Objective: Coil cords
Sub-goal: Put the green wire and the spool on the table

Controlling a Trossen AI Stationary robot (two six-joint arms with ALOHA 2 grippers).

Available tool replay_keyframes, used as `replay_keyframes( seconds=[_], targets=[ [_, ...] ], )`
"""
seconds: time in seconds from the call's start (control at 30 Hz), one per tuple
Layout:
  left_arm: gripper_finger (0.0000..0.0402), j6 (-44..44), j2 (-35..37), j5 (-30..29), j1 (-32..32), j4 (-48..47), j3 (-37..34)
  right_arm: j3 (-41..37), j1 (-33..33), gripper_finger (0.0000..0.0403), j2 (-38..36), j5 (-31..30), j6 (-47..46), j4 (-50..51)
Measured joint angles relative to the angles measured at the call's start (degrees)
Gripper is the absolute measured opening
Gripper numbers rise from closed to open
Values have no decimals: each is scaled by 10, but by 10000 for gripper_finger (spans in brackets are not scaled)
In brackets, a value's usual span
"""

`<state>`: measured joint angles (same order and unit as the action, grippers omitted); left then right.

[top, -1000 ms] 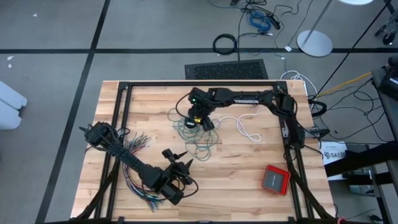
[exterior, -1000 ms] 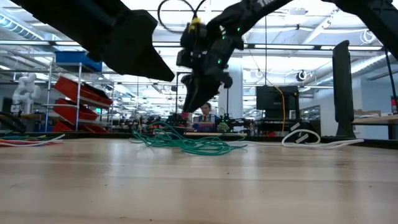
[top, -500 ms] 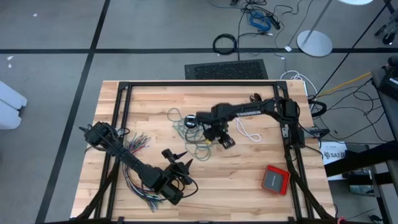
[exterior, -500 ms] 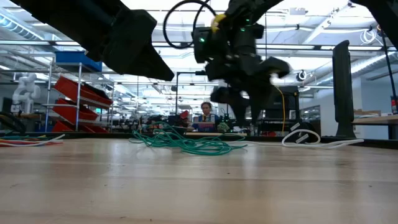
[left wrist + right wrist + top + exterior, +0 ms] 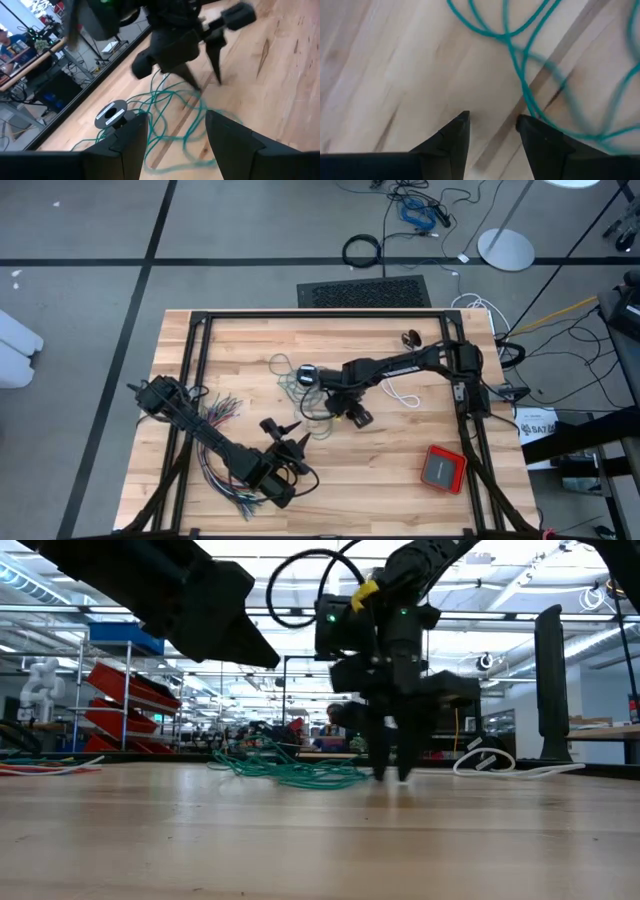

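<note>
Lower left, the fanned coloured wires crowd the left gripper, fingers apart and empty, while mid-frame the right gripper, fingers parted on nothing, points down beside the loose teal cord, with bare table and a red box lower right.

A teal-green cord tangles at frame centre on the pale, striped-grain wooden desk. A white cord loops right of centre; a red box sits lower right.
</note>
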<state>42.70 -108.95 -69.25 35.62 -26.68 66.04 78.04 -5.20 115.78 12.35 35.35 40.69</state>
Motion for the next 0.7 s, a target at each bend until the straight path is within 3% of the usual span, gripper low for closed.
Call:
replay_keyframes(
  seconds=[0.3,0.7],
  targets=[
    [208,1,0,-1,0,-1,0,1,-27,159,5,0,29,-140],
    [208,4,0,-3,-4,-6,0,1,-52,159,11,27,23,-145]
  ],
)
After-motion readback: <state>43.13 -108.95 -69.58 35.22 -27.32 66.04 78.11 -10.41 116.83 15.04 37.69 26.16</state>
